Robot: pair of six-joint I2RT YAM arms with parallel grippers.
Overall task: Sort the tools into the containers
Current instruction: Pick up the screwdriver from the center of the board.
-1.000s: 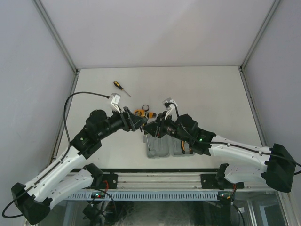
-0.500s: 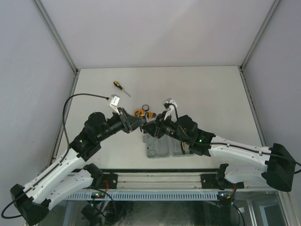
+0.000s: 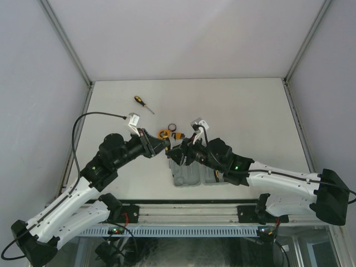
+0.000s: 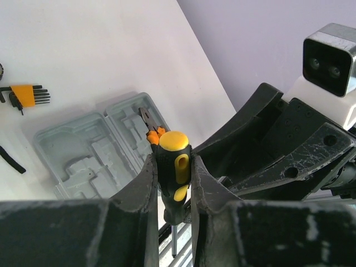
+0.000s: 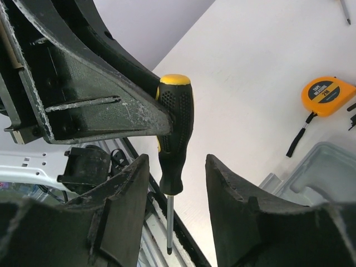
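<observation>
A black-and-yellow screwdriver (image 4: 173,167) hangs tip-down above the table, with my left gripper (image 4: 173,169) shut on its handle. My right gripper (image 5: 177,167) is open, its fingers standing either side of the same screwdriver (image 5: 177,128) without touching it. From above, the left gripper (image 3: 165,146) and the right gripper (image 3: 176,151) meet nose to nose over the far-left corner of the open grey case (image 3: 189,177). Orange-handled pliers (image 4: 153,129) lie in one half of the case (image 4: 83,161). A second screwdriver (image 3: 142,103) lies at the far left.
The orange tape measure (image 3: 164,133), a black ring (image 3: 172,127) and the hex key set (image 3: 179,135) lie on the table just beyond the grippers. The hex key set (image 4: 25,94) and tape measure (image 5: 327,94) also show in the wrist views. A rail runs along the near table edge.
My left gripper has closed on the screwdriver's handle. My right gripper's jaws have since opened off it. Both grippers shifted slightly left.
</observation>
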